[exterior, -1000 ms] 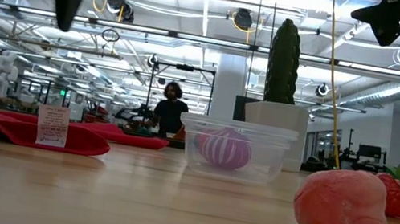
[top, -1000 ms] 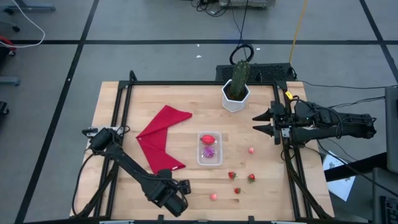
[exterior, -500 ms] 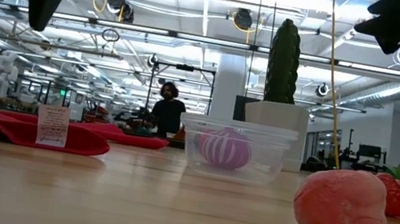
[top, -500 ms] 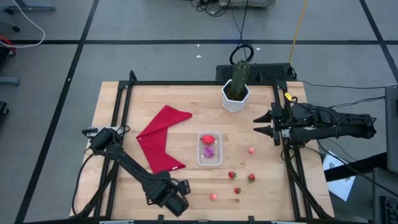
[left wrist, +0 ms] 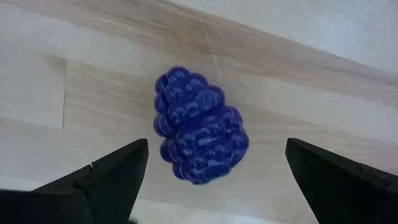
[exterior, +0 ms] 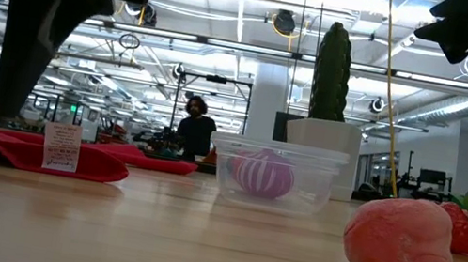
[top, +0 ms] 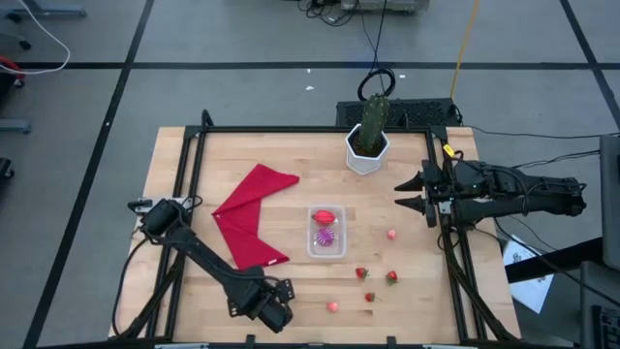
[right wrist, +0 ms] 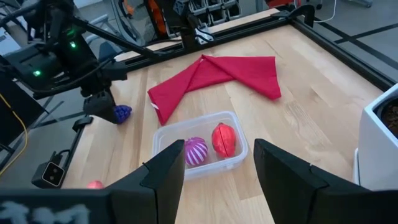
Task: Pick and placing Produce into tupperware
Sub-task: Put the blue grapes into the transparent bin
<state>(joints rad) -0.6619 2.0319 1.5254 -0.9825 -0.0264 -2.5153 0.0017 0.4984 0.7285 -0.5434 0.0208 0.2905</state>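
A blue-purple toy grape bunch (left wrist: 199, 134) lies on its side on the wood near the table's front edge. My left gripper (left wrist: 216, 145) hangs open over it and points down, one finger on either side, touching nothing. In the high view the left gripper (top: 271, 312) covers the bunch. The clear tupperware (top: 326, 231) stands mid-table with a red piece (right wrist: 224, 139) and a pink striped piece (right wrist: 195, 151) inside. Several small red and pink produce pieces, such as a pink one (top: 332, 306), lie right of the left gripper. My right gripper (top: 412, 194) waits open at the right edge, above the table.
A folded red cloth (top: 254, 218) lies left of the tupperware. A white hexagonal pot with a green cactus (top: 368, 145) stands at the back. A black frame rail (top: 455, 262) runs along the table's edges. A person (exterior: 197, 130) stands in the room beyond.
My left gripper has sunk toward the grape bunch near the front edge, staying open and pointing down. Nothing on the table has moved.
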